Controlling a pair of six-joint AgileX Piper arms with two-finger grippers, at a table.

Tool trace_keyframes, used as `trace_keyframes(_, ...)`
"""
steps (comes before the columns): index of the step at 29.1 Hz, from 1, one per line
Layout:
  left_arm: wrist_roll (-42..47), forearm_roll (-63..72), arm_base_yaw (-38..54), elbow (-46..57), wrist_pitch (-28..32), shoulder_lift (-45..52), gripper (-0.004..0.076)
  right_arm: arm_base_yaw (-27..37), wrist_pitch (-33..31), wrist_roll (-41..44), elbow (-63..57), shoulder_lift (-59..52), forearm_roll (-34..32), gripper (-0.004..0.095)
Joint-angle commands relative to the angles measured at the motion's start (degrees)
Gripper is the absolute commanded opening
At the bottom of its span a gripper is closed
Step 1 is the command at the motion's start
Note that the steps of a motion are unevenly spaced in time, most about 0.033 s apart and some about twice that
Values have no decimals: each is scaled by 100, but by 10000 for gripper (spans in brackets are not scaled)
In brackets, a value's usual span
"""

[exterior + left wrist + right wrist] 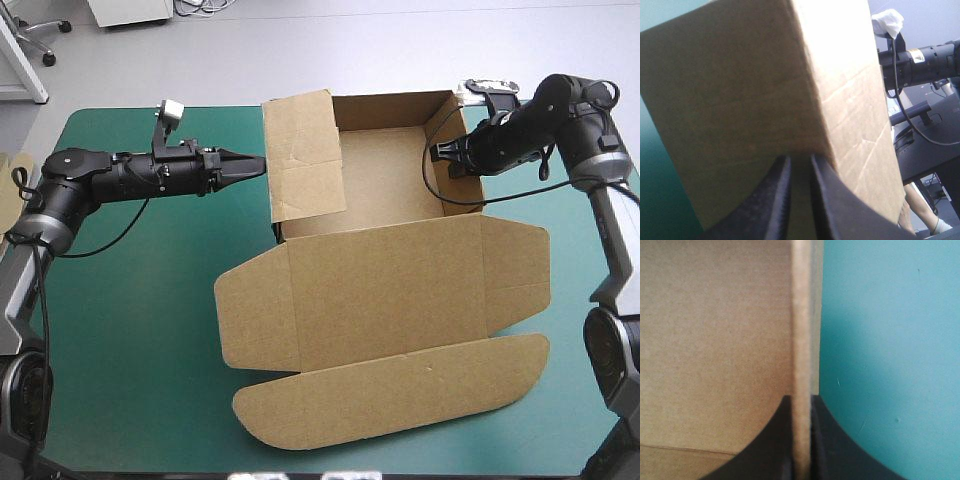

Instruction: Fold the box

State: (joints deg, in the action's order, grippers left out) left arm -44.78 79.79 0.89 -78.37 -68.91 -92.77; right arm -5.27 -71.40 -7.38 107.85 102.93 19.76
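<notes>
Mid-table on the teal-green cover: the box, brown, tray walls raised at the far side, lid flat toward the near edge. The left gripper is open at the tall left flap's edge. The right gripper is pinched on the right wall, with board between its fingers.

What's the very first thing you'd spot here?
A big brown box sits in the middle of the table, walls up at the far end, lid lying flat toward the near edge. The left gripper is open at its left wall and the right gripper pinches its right wall.
</notes>
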Motion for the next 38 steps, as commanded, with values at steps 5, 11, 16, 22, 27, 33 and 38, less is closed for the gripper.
trace_keyframes(5,349,529,-35,-179,-530,330,551,-101,4,16,161,-290,208,-32)
trace_keyframes(11,464,529,-35,-179,-519,330,554,-267,105,155,161,-290,81,-31)
trace_keyframes(16,498,505,-35,-179,-414,344,554,-322,132,341,161,-290,-98,-32)
trace_keyframes(22,513,393,-35,-179,-223,344,554,-433,166,376,161,-290,-108,-31)
trace_keyframes(27,795,-297,-35,-380,66,344,545,-526,253,649,161,-290,-327,-31)
trace_keyframes(33,1265,-1242,-48,-725,489,344,543,-775,475,943,161,-290,-645,-30)
trace_keyframes(38,1551,-2043,-417,-799,869,344,543,-936,658,1077,161,-290,-632,-30)
